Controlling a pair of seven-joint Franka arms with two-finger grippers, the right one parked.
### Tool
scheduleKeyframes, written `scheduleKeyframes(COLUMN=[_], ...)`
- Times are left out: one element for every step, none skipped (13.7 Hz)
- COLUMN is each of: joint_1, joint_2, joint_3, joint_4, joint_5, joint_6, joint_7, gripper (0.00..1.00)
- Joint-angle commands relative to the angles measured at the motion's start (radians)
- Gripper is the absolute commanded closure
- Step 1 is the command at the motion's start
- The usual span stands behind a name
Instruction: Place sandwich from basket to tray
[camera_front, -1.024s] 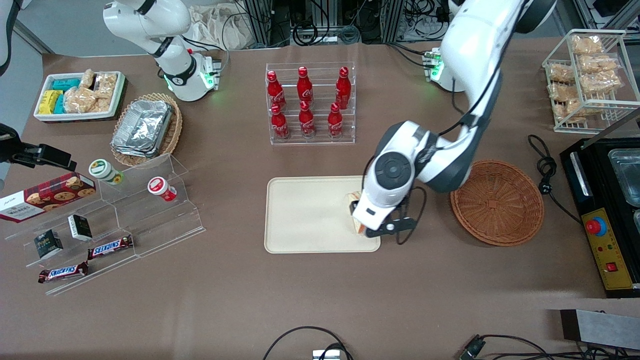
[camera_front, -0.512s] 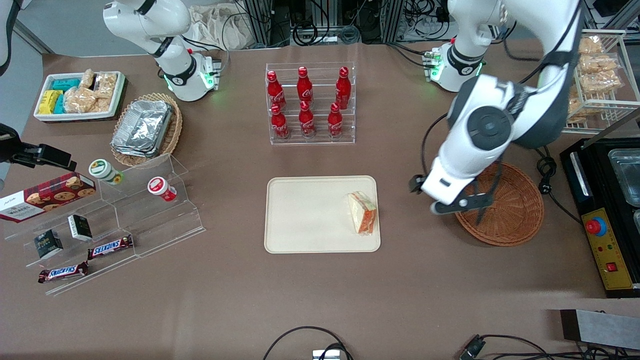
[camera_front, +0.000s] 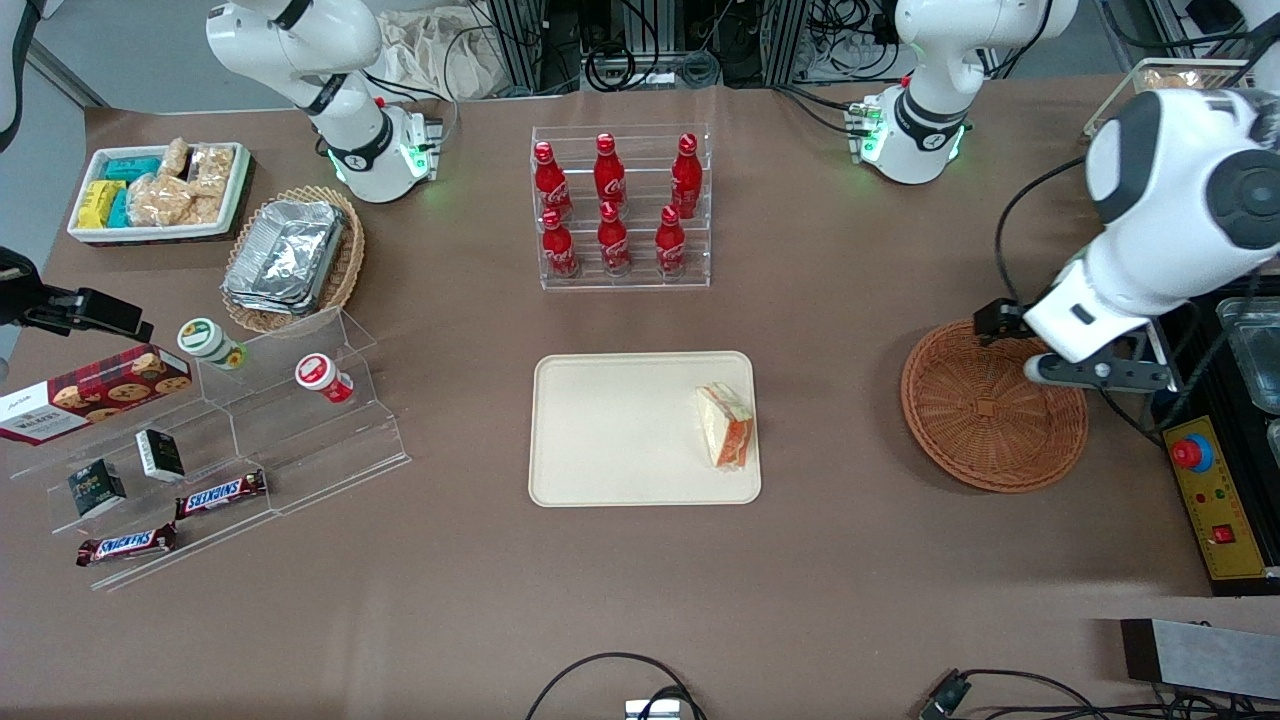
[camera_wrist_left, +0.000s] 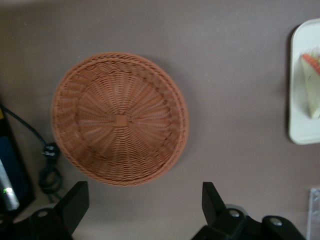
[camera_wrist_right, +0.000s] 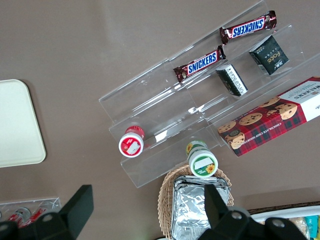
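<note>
Hovering high over the working arm's end of the table, my gripper (camera_front: 1090, 368) hangs above the rim of the round reddish-brown wicker basket (camera_front: 993, 405), fingers (camera_wrist_left: 75, 202) spread wide with nothing between them.

Task status, as I judge it: done, or as good as. The triangular wedge sandwich in clear wrap (camera_front: 726, 426), pale bread with orange-red and green filling at its edge, lies flat on the cream-beige rectangular tray (camera_front: 620, 428), close to the tray edge nearest the basket. I am well apart from it.

Containers:
- Wicker basket: empty; the wrist view shows only bare weave down to the square centre.
- Tray: sandwich only, the rest bare.
- Lighter tan wicker basket (camera_front: 345, 265), toward the parked arm's end: stacked foil containers (camera_front: 285, 257).
- White rectangular bin (camera_front: 238, 192) beside it: bagged snacks and small packets.

Nothing left that I can see except parking the arm.
</note>
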Motion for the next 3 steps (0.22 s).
scheduleKeyframes(joint_1=[0.016, 0.028, 0.029], joint_2=[0.037, 0.08, 0.125], joint_3=[-0.012, -0.012, -0.012], joint_4=[0.085, 0.159, 0.234], joint_5=[-0.01, -0.007, -0.008], joint_6=[-0.089, -0.15, -0.201], joint_7=[0.07, 0.073, 0.073], gripper=[0.0, 0.0, 0.0])
